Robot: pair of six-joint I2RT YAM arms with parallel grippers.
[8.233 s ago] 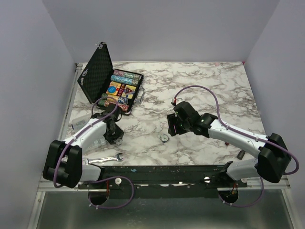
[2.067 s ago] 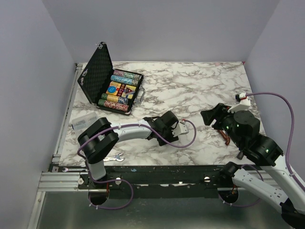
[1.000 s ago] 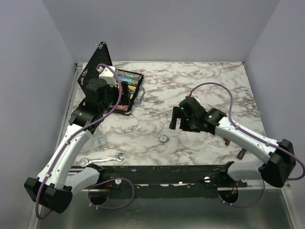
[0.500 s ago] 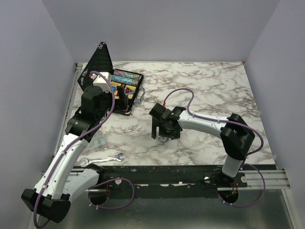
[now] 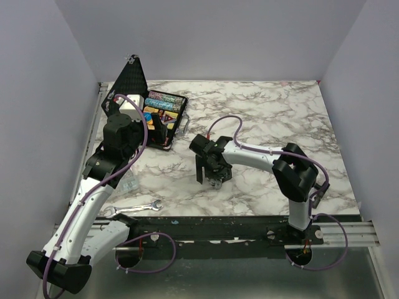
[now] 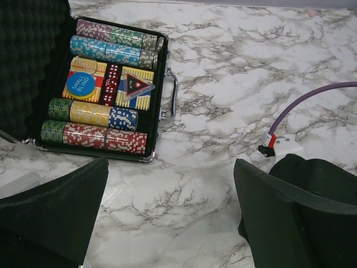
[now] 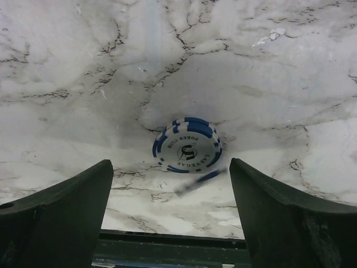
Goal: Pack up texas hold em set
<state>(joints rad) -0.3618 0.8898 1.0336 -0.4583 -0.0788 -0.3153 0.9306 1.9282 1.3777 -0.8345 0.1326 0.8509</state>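
Note:
The black hinged case (image 5: 176, 118) stands open at the back left. Its lid (image 6: 28, 61) is upright. Inside are rows of multicoloured chips (image 6: 95, 135), a yellow-blue card box (image 6: 83, 85) and a dark red triangle (image 6: 136, 86). My left gripper (image 5: 161, 129) hovers high in front of the case, open and empty (image 6: 170, 163). A whitish round chip with blue marks (image 7: 187, 145) lies on the marble near the front middle (image 5: 216, 181). My right gripper (image 5: 211, 173) is lowered over it, open (image 7: 170, 166), one finger on each side and the chip just ahead of the tips.
A silver wrench (image 5: 134, 207) and a clear plastic piece (image 5: 129, 185) lie at the front left. A brown piece (image 5: 317, 199) sits at the front right, behind the right arm. The right arm's purple cable (image 6: 312, 97) crosses the left wrist view.
My right arm has swung left and come down over the loose chip, its jaws widening. My left gripper has risen well above the table.

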